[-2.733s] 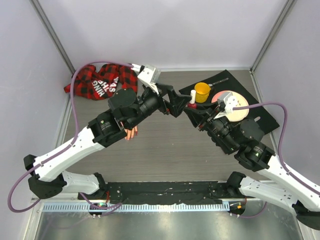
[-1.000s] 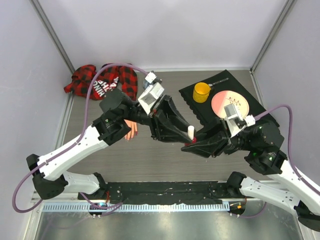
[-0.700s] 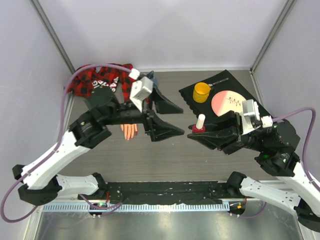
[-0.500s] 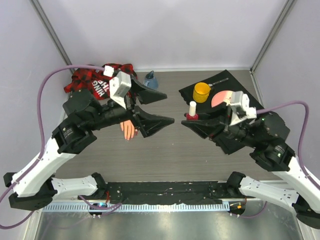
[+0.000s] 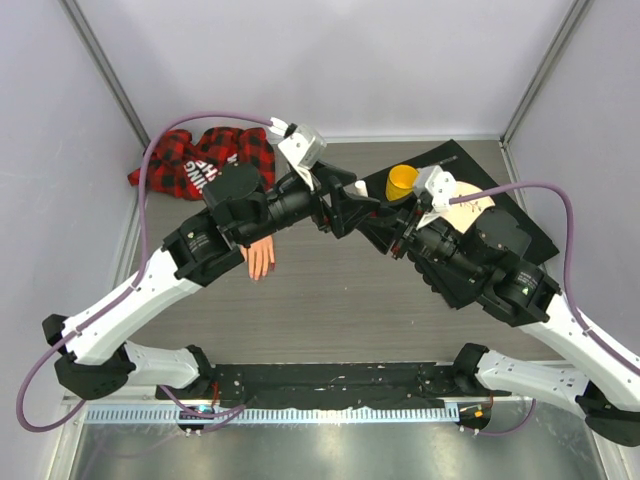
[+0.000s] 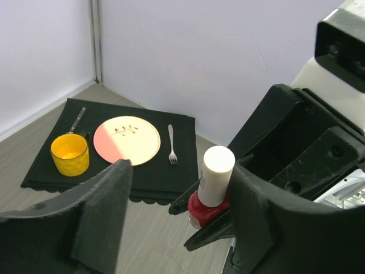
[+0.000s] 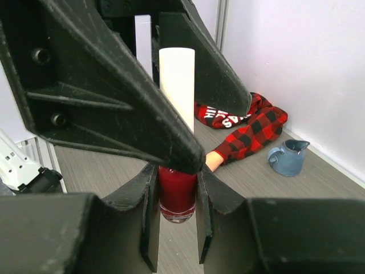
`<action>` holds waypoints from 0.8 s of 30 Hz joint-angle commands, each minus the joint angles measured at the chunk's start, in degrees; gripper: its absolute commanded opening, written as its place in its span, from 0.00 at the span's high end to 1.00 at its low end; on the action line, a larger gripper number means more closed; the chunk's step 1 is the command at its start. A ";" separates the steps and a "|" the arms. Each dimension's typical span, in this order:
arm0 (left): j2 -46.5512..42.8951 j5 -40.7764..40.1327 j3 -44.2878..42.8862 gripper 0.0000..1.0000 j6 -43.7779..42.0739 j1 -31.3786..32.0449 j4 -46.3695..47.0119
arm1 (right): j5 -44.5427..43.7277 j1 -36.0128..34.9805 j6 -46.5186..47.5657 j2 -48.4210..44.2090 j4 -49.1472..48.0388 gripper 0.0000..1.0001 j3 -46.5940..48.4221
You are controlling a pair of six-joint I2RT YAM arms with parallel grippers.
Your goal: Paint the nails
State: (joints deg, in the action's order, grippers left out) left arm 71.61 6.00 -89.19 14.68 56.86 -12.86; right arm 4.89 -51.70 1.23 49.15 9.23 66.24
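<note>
My right gripper (image 7: 177, 174) is shut on the small red polish bottle (image 7: 177, 194) and holds it upright above the table. Its white cap (image 6: 217, 174) stands between my left gripper's (image 6: 181, 174) open jaws, close to the right-hand finger (image 6: 268, 222). In the top view the two grippers meet, left (image 5: 348, 205) and right (image 5: 380, 222), and hide the bottle. The peach mannequin hand (image 5: 260, 258) lies palm down left of them, its red-and-black plaid sleeve (image 5: 200, 160) running to the back left. The nails are red.
A black mat (image 5: 525, 228) at the back right holds a yellow cup (image 5: 402, 182), a pink plate (image 5: 472, 203) and a fork (image 6: 171, 144). A small blue jug (image 7: 288, 157) stands by the back wall near the sleeve. Walls close in on three sides.
The two grippers were apart; they have come together. My left gripper swung right so its open jaws straddle the cap, and my right gripper carried the bottle left and back.
</note>
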 commanded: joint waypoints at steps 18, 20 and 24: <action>5.46 66.68 14.38 1.00 41.10 0.62 56.24 | 42.48 -0.06 -23.80 -5.46 -22.81 0.99 -2.85; 6.86 66.43 12.99 1.00 42.54 0.62 55.07 | 41.01 0.02 -25.05 -6.51 -26.19 0.99 -4.62; 5.04 61.09 7.65 0.87 28.70 -0.08 34.12 | 35.82 0.02 -20.31 -7.31 -19.44 0.99 -4.10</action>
State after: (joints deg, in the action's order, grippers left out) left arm 76.84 64.16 -78.39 45.78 56.60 35.44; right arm 42.00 -51.68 -19.68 42.61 0.49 60.27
